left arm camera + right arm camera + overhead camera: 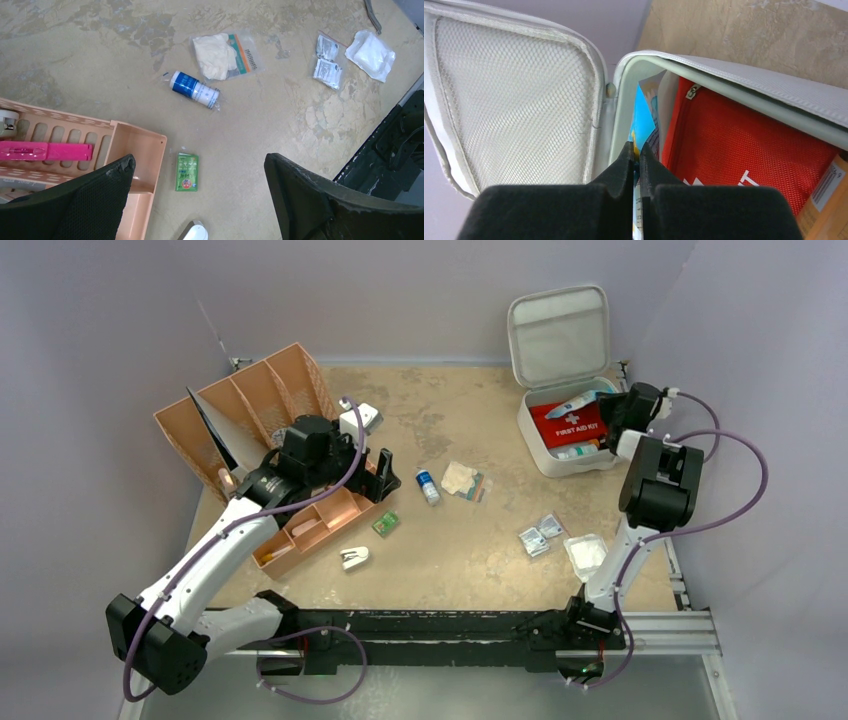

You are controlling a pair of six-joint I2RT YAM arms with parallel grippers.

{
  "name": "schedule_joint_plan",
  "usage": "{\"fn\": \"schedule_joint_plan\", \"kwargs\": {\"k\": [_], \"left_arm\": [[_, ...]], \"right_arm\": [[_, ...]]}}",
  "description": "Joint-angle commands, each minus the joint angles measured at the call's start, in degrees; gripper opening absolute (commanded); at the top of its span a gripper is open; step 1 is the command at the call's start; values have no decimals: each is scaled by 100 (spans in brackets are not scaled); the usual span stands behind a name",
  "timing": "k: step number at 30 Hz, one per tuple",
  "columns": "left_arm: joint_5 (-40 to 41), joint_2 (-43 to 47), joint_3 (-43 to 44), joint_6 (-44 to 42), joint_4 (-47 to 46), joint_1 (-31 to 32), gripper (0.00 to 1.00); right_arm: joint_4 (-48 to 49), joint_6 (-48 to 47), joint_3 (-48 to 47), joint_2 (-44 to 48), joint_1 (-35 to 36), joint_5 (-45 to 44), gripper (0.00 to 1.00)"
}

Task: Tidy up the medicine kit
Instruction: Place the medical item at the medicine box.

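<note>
Right fingers (616, 172) pinch blue packet (642, 120) inside open kit (724, 75); left fingers (300, 195) spread wide above desk (250, 130), holding nothing.

Grey medicine kit (572, 464) (mesh lid (514, 100)); red pouch (572, 421); blue-white packet (643, 120)

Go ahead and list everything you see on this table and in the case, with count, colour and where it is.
medicine kit: one, light grey, lid open, far right corner
pouch: one, red, inside the kit
blue packet: one, blue and white, in the kit beside the pouch
trays: two, tan-orange, left side, the larger one tipped up
pink item: one, in the nearer tray
small bottle: one, blue and white, lying mid-table
glove bag: one, clear, beside the bottle
green packet: one, by the nearer tray
sachets: two, silvery, right of centre
gauze pack: one, white, beside the sachets
left pincer: open, above the table
right pincer: shut on the blue packet
</note>
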State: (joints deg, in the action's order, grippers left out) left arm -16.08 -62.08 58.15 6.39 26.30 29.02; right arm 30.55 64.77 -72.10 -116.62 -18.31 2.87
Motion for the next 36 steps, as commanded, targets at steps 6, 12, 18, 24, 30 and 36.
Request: {"fn": "schedule_joint_plan", "kwargs": {"k": [6, 12, 18, 24, 30, 36], "left_arm": [[-62, -23, -32, -84, -56, 26, 100], [-78, -66, -27, -72, -66, 25, 100], [-54, -67, -31, -59, -62, 24, 100], [-36, -59, -23, -58, -51, 30, 100], [-98, -62, -32, -34, -72, 30, 100], [-23, -34, -3, -93, -38, 25, 100]], "right_arm": [[-361, 132, -246, 56, -141, -211, 4], [-1101, -67, -300, 272, -181, -543, 10], [-1777, -252, -490, 480, -243, -707, 25], [-2507, -697, -729, 731, -251, -913, 38], [-3378, -1035, -961, 957, -250, -1093, 51], [-3647, -1259, -944, 1024, -236, -769, 61]]}}
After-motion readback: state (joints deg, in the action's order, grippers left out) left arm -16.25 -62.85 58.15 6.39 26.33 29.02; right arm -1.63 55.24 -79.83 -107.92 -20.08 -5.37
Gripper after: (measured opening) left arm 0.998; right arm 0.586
